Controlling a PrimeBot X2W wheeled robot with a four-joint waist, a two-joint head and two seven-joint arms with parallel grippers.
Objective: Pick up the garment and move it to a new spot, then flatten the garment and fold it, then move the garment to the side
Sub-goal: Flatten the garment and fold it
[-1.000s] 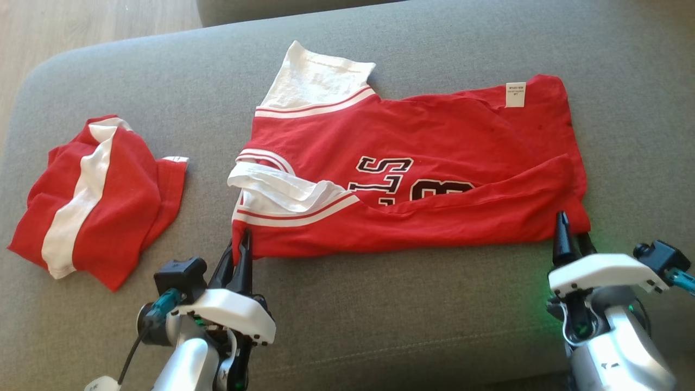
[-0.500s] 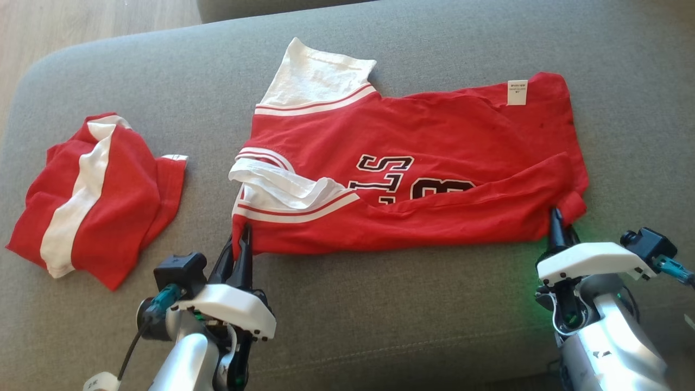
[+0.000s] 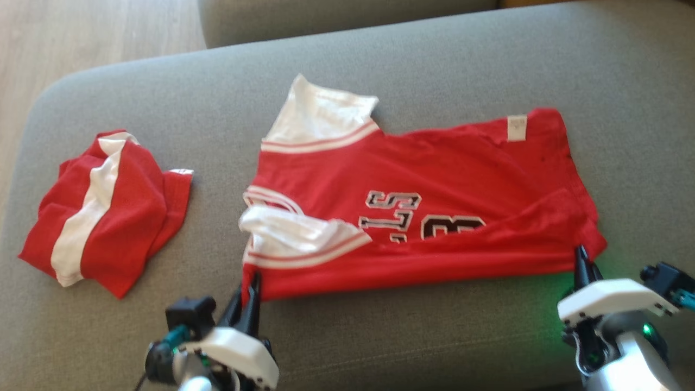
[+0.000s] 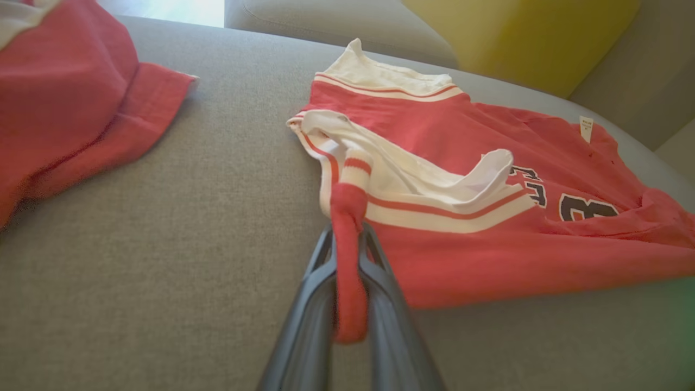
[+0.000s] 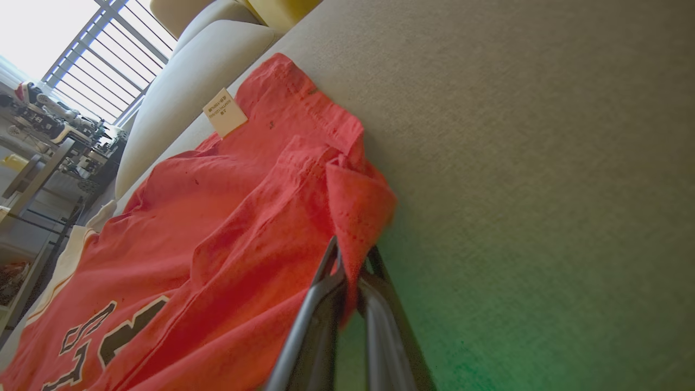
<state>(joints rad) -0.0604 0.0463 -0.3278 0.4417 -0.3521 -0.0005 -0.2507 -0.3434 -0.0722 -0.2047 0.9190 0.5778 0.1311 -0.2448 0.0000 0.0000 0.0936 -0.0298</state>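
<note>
The garment (image 3: 423, 179) is a red jersey with white sleeves and black lettering, spread across the grey sofa cushion (image 3: 380, 336). My left gripper (image 3: 251, 282) is shut on the garment's near left corner; in the left wrist view a red roll of the garment (image 4: 478, 255) is pinched at the left gripper (image 4: 348, 233). At the near right corner, my right gripper (image 3: 582, 259) is shut on the hem. The right wrist view has the garment (image 5: 228, 217) clamped in the right gripper (image 5: 350, 255), a small flap standing above the dark fingers.
A second red and white garment (image 3: 103, 212) lies crumpled at the cushion's left end (image 4: 65, 103). A yellow pillow (image 4: 516, 38) rests against the sofa back. Wooden floor (image 3: 81, 38) lies beyond the cushion's far left edge. Bare cushion runs along the near side.
My right gripper has closed on the garment's near right corner. The head camera has tilted, so the whole scene sits lower. The left gripper keeps its hold.
</note>
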